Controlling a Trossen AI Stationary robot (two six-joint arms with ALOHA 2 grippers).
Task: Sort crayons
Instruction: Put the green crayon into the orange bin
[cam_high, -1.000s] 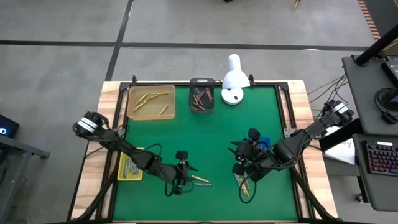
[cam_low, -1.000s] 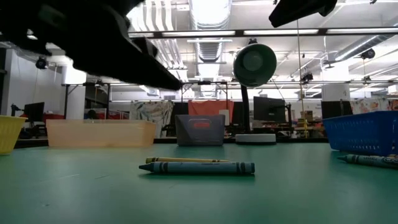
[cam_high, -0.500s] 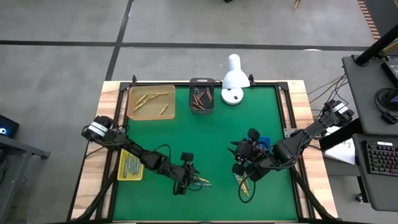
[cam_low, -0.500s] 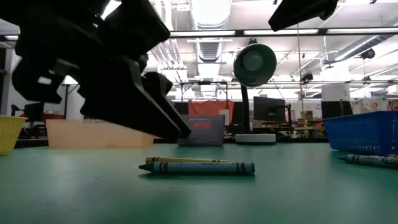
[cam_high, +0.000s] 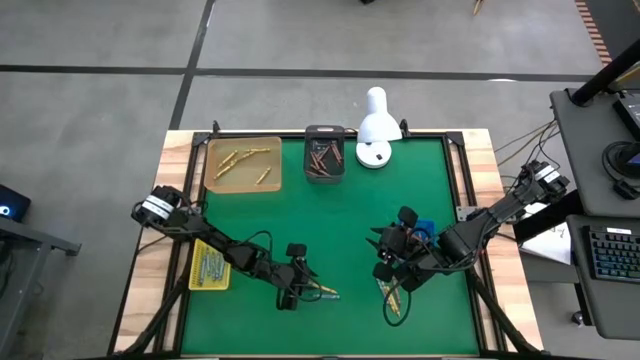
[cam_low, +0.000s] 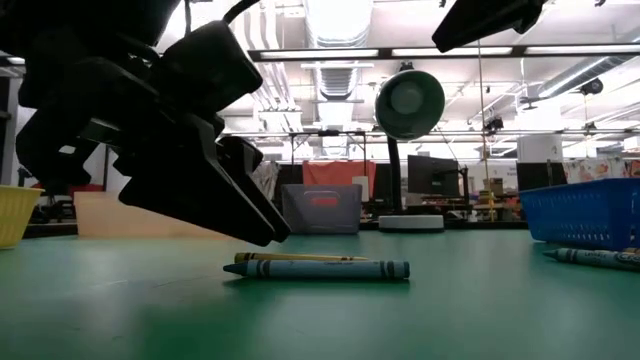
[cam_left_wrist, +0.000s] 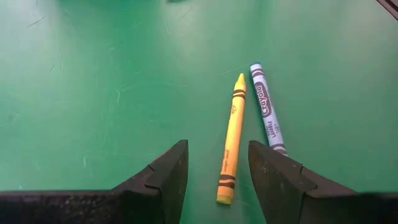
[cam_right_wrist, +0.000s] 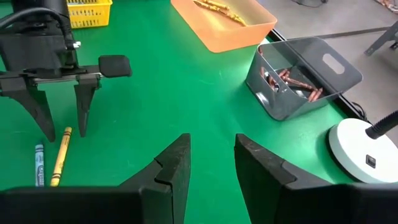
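In the high view, a yellow basket (cam_high: 209, 266) sits at the left edge of the green table (cam_high: 350, 215), with an orange tray (cam_high: 243, 163) holding yellow-orange crayons (cam_high: 240, 158) in the upper left. Right of that tray, at top centre, a grey bin (cam_high: 324, 155) holds brownish-red crayons (cam_high: 322, 158), and a white lamp (cam_high: 375, 128) stands beside it.

Low and left of centre, the left gripper (cam_high: 296, 290) hangs just above the mat with its fingers (cam_left_wrist: 166, 177) partly open and nothing between them. In the left wrist view a yellow crayon (cam_left_wrist: 232, 146) lies with its end in the gap between the fingers, and a blue crayon (cam_left_wrist: 267, 107) lies just beside it. The low view shows these two side by side on the mat.

Right of centre, the right gripper (cam_high: 385, 268) hovers with its fingers (cam_right_wrist: 172, 165) parted and empty. A blue basket (cam_high: 424, 228) shows just behind that arm, and more crayons (cam_high: 391, 298) lie on the mat below it.
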